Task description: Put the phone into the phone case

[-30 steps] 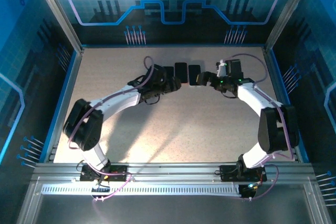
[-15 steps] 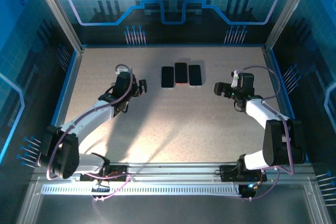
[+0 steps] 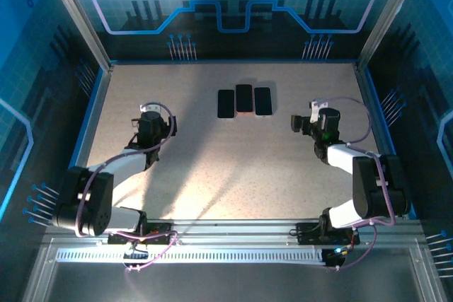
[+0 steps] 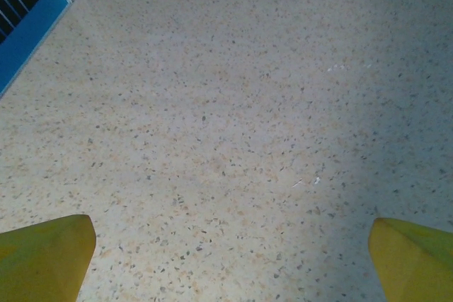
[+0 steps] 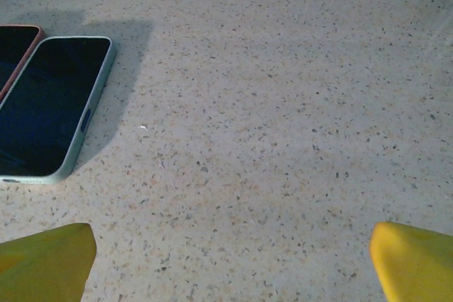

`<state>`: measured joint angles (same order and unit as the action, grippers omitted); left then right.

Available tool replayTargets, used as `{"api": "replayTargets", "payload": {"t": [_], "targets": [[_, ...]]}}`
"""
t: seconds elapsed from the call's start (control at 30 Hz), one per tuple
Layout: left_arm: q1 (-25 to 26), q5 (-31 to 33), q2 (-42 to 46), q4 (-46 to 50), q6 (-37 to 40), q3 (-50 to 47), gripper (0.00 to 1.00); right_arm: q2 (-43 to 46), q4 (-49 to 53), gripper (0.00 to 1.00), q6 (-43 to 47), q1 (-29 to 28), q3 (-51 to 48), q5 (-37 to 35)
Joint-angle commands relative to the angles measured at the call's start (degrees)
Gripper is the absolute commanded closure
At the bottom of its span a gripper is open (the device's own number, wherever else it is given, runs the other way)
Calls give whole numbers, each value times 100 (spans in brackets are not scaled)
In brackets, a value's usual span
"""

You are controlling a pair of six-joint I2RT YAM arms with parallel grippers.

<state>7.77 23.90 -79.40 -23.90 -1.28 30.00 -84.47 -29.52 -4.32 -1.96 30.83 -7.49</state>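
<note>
Three dark phone-shaped slabs sit side by side close to the far edge of the worktop [image 3: 184, 189], approx mid-width: left slab [image 3: 226, 103], middle slab [image 3: 244, 97], right slab [image 3: 262, 101]. All lie flat, long axes running near-to-far, edges touching or nearly so. In the right wrist view the right slab shows a dark glass face w/ a mint rim, and the middle one a reddish rim at the frame's edge. Can't tell from these views which is the bare phone and which the empty case. The right gripper [image 5: 231, 225] hangs over bare worktop, jaws spread wide, nothing between them. The row lies to its left and a bit further toward the far edge, nearest slab just beside its reach. The left gripper [image 4: 231, 225] is also spread wide and empty, over bare surface toward the left edge, row off to its right and well apart. Right arm is the nearer one, so prob. the better pick for the right slab; approach across the short axis, jaws straddling the long sides.
</note>
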Motion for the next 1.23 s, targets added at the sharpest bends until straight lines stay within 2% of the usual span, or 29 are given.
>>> {"api": "replayTargets", "payload": {"t": [0.0,0.13,0.23,0.33,0.43,0.57,0.67,1.2], "targets": [[-170,-530,-332,-1721,334,-450,1,-99,-1451,0,262,-68,-535,92],[-435,-1247,-759,-2801,263,-788,1,-395,-3018,0,325,-72,-1231,279],[-597,-1584,-973,-3296,182,-987,1,-378,-3137,0,317,-52,-1309,319],[-593,-1886,-964,-3153,306,-922,1,-368,-2727,0,365,-42,-1099,465],[-651,-1953,-963,-2978,245,-834,1,-360,-2104,0,428,-74,-791,515],[-715,-2009,-955,-2859,172,-789,1,-378,-2126,0,487,-173,-796,313],[-716,-1899,-955,-2878,144,-786,1,-378,-2270,0,413,-269,-861,-187],[-716,-1747,-955,-2927,110,-816,1,-380,-2227,0,421,-230,-849,-48]]}}
